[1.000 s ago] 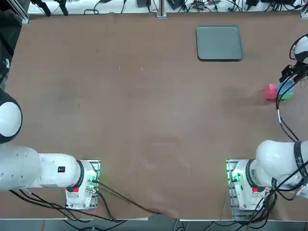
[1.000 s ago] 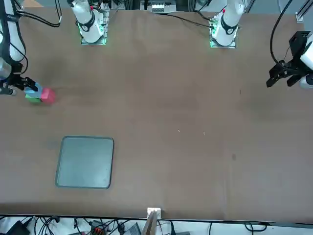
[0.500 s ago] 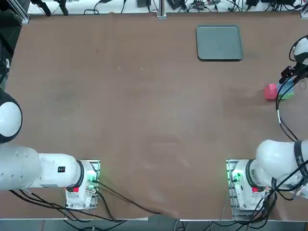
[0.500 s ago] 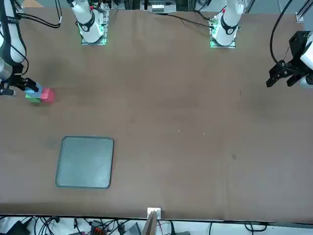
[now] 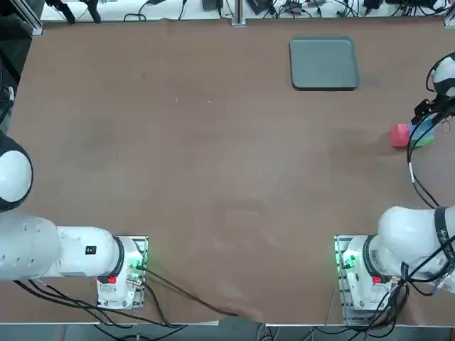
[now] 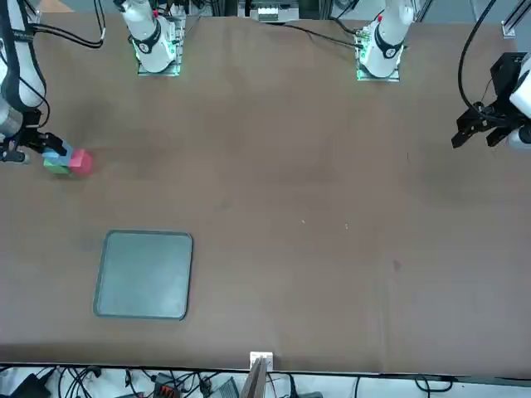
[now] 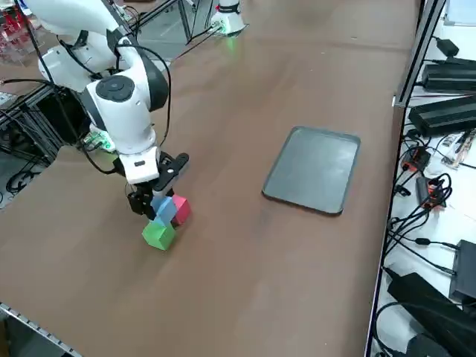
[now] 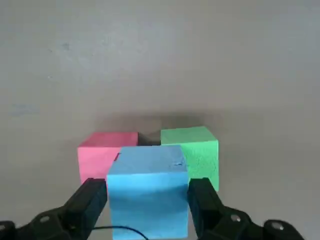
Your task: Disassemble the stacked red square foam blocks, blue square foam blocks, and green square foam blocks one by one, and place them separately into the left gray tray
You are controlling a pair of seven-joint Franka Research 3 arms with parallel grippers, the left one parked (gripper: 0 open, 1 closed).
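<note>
- The right gripper [image 8: 148, 200] is down at the pile with its jaws spread wide, one finger on each side of the blue cube [image 8: 148, 192]. Each finger stands just beside a flank, and the wrist view shows no squeeze on the foam, so I judge the cube not yet gripped.
- The blue cube sits on top, bridging the two lower cubes; it lies straight between the fingers, its side faces square to them, so closing should catch it evenly.
- Just beyond the blue cube, on the table, the red cube [image 8: 107, 152] and the green cube [image 8: 192, 147] sit side by side with a narrow gap between them.
- Well beyond the blue cube lies the gray tray [image 7: 312, 169], with nothing in it; in the top view the tray [image 5: 323, 62] sits farther from the arm bases and toward the parked arm's side.
</note>
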